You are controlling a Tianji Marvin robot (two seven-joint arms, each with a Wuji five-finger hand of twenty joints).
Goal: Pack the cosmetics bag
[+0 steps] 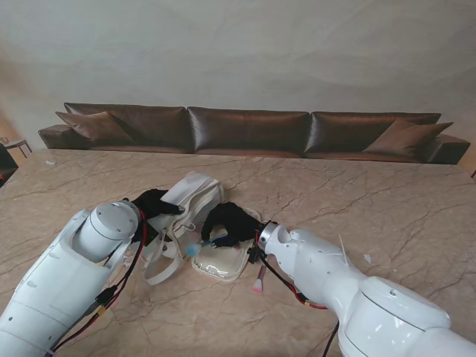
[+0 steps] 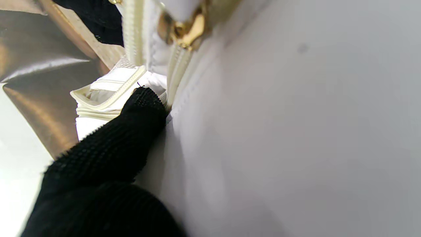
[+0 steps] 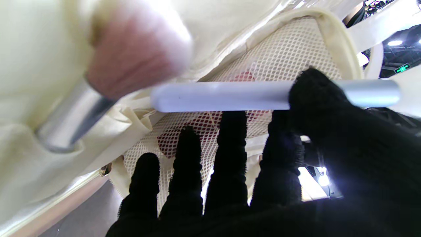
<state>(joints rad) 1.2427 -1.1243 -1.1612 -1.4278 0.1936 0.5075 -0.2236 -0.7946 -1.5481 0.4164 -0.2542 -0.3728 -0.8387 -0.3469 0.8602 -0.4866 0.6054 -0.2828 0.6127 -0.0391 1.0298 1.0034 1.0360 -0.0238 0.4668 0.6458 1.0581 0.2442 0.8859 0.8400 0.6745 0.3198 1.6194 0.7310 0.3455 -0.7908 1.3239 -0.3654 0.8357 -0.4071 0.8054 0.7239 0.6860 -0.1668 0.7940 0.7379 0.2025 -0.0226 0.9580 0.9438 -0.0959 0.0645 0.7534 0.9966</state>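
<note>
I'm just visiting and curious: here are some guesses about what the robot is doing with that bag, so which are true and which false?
1. The right robot hand holds a pale stick-shaped item. True.
2. The cosmetics bag is black. False: it is cream-white.
3. The left robot hand rests against the bag. True.
4. A pink-tipped brush lies on the table near the right arm. True.
5. The table is plain wood. False: it is veined marble.

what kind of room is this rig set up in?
Probably a lounge or showroom-style space, not a bare lab: a long brown leather sofa with cushions runs behind a large marble-look table, against a plain pale wall. A small side table stands at the far left.
</note>
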